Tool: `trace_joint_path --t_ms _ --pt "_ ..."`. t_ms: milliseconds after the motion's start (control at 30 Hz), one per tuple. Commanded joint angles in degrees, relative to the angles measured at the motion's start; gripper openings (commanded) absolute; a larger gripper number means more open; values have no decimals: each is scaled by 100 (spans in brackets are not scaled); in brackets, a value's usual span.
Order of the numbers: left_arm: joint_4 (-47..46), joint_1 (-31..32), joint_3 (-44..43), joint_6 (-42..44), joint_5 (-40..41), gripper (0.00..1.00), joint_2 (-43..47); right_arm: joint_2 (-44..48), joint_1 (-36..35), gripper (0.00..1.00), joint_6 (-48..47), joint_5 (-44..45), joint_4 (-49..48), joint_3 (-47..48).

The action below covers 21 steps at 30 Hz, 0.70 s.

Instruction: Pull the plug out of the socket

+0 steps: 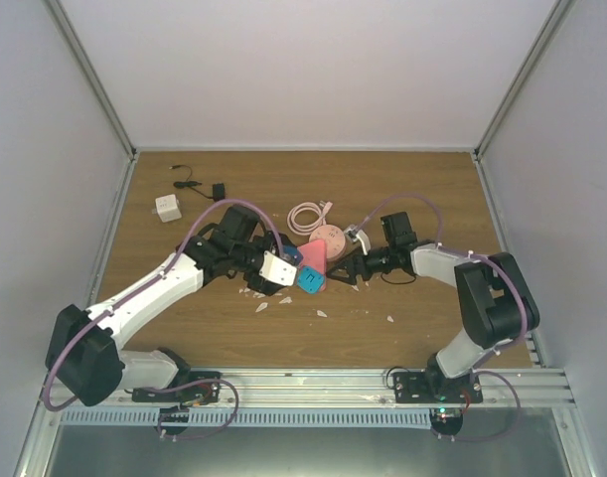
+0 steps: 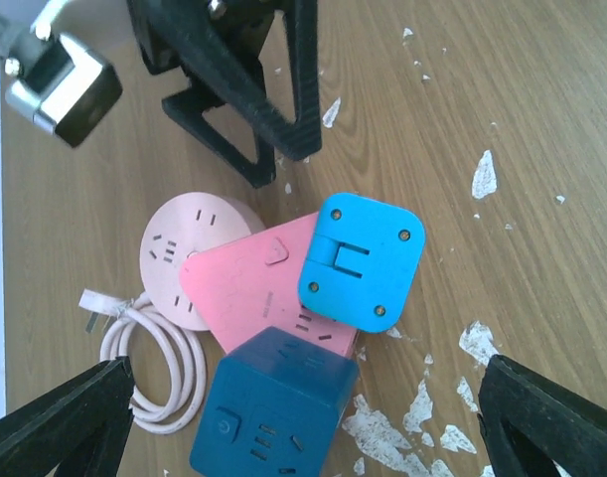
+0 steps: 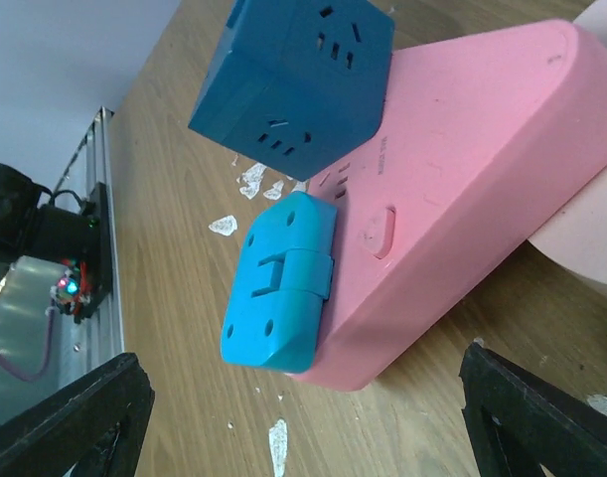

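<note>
The salmon-pink triangular socket (image 2: 241,288) lies on the wooden table, one corner resting on a round pink disc (image 2: 179,248). A flat light-blue square plug (image 2: 361,260) sits on the socket's face. A dark-blue cube adapter (image 2: 273,412) stands on the socket beside it. My left gripper (image 2: 305,366) is open, its fingers wide on either side of the cube and apart from it. My right gripper (image 3: 303,356) is open too, with the socket's (image 3: 462,169) corner and the light-blue plug (image 3: 278,288) ahead of its fingers, untouched. Seen from above, both grippers (image 1: 288,266) (image 1: 348,268) flank the socket (image 1: 314,256).
A coiled white cable (image 1: 308,217) runs from the round disc (image 1: 332,237). A white cube charger (image 1: 166,208) and a black cable with a small block (image 1: 199,187) lie at the back left. White chips (image 1: 323,313) dot the table front. Grey walls enclose the table.
</note>
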State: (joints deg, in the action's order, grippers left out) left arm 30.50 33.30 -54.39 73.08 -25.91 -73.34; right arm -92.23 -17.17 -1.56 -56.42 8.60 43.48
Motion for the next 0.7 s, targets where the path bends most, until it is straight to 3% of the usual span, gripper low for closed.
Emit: trace_joint_path --t_ms 0,300,667 --pt "110 374 -201 -100 368 94 -142 -310 55 86 767 -440 -589 -17" --pt "-362 817 -178 -983 593 93 -488 -1041 56 78 1543 -924 -1329 51" --pt "-1026 819 389 -1256 588 93 -423 -1863 59 71 2294 -1026 -2043 284"
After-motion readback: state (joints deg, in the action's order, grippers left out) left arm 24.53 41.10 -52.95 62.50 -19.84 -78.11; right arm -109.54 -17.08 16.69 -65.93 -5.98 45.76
